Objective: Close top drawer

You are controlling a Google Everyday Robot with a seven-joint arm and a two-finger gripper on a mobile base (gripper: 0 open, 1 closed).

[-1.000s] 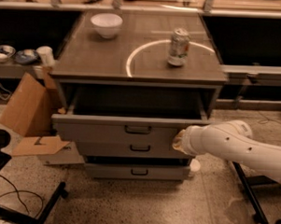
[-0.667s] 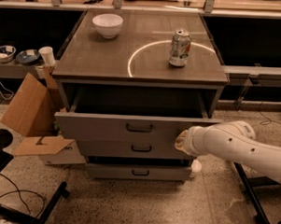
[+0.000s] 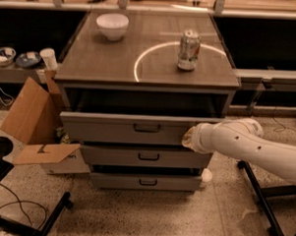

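top drawer (image 3: pixel 113 129): uppermost of three grey drawers in the cabinet (image 3: pixel 222 101), partly out; its front panel stands forward of the frame, with a dark opening showing behind its upper edge.
handle (image 3: pixel 147 128): small dark bail at the middle of the panel, untouched; nothing is hooked on it.
gripper (image 3: pixel 188 137): at the right end of the top drawer's front, pressed against or just touching the panel, at the tip of the white arm (image 3: pixel 250 146) that reaches in from the right.
gripper state: it is closed, but we cannot tell whether it has hold of anything; its tip is turned toward the panel.
lower drawers (image 3: pixel 148 157): both look shut or nearly so, set back from the top front.
cabinet top: a can (image 3: pixel 189 49) and a white bowl (image 3: pixel 112 26) stand there, well apart.
progress: we judge the contact made and the push not finished; the drawer is not yet home.
what is left: we would press the panel straight back until it sits flush with the frame.
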